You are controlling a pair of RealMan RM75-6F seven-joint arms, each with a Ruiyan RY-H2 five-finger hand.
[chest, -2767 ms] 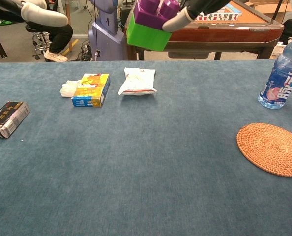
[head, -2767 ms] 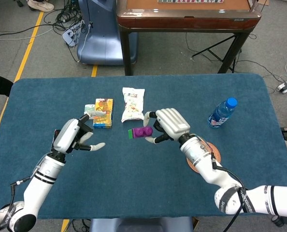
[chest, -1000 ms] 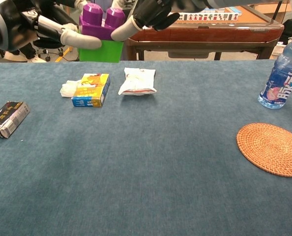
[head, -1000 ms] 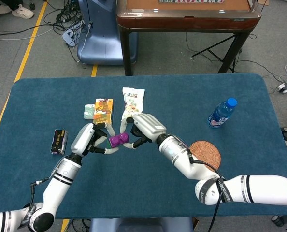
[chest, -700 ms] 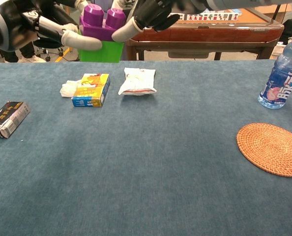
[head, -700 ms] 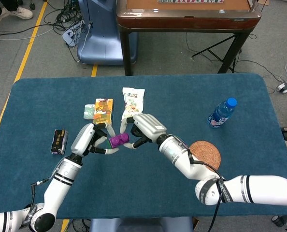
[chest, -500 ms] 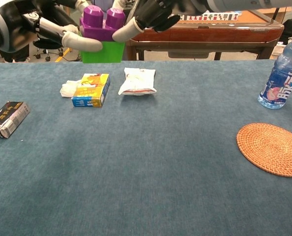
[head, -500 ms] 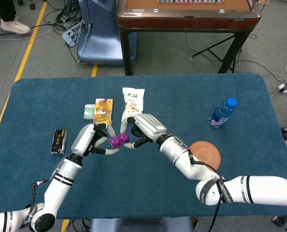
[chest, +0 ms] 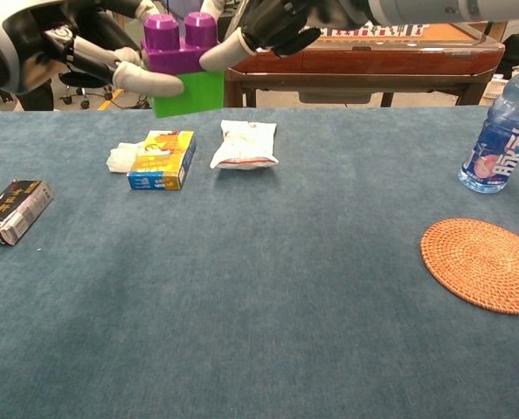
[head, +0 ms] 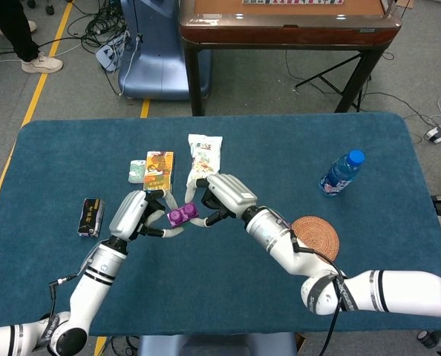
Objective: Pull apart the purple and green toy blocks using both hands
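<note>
Both hands [head: 177, 210] grip joined blocks [chest: 183, 63] aloft.

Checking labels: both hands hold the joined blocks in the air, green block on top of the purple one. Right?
Not quite. The chest view shows the purple block on top and the green block beneath it. The left hand and right hand do hold them in the air.

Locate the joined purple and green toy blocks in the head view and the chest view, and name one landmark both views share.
Head view: the purple block shows left of centre, held above the table between the left hand and right hand; the green block is hidden.
Chest view: purple block on green block, top edge, left of centre.
Shared landmark: the white snack packet lying just behind.
</note>
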